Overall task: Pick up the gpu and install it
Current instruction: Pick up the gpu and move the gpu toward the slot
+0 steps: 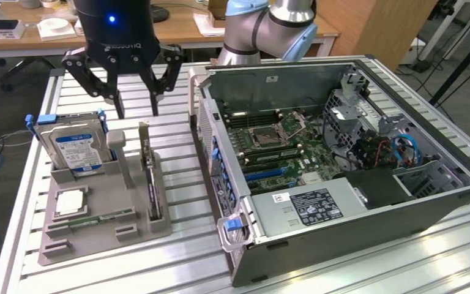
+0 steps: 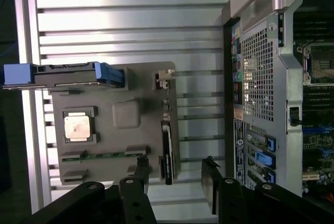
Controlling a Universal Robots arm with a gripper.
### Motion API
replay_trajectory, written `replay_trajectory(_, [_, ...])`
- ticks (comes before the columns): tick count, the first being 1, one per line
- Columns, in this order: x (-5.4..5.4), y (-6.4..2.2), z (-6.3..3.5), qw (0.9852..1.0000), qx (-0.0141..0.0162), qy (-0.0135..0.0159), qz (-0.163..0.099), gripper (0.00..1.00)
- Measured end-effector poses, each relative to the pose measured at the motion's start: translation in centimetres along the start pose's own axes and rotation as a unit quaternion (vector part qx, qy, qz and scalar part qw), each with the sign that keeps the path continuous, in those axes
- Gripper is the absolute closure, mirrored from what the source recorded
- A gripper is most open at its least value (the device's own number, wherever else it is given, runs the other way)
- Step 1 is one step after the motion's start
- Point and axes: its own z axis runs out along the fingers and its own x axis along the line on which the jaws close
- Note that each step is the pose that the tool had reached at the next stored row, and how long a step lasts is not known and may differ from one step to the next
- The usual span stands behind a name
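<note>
The gpu (image 1: 149,179) stands on edge in a slot of the grey holder (image 1: 129,211), its silver bracket end toward the far side of the table. My gripper (image 1: 137,111) hangs open high above the gpu, touching nothing. From the wrist camera the gpu (image 2: 167,145) is a thin dark strip, with its silver bracket (image 2: 165,78) at one end. It lies between my open gripper (image 2: 175,162) fingers, well below them. The open computer case (image 1: 300,82) lies on its side to the exterior view's right, motherboard (image 1: 276,144) exposed.
The holder also carries a silver hard drive (image 1: 76,146) in a blue frame, a processor chip (image 1: 70,201) and a memory stick (image 1: 100,218). The slatted aluminium table (image 1: 178,260) ends close to the holder on the exterior view's left. The case's perforated rear wall (image 2: 258,78) stands beside the holder.
</note>
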Motion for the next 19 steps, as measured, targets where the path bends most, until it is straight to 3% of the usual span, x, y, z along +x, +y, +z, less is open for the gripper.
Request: replay_trajectory(19, [-0.6,-0.30,1.53,1.0000,0.0000,0.0000,0.000,0.47])
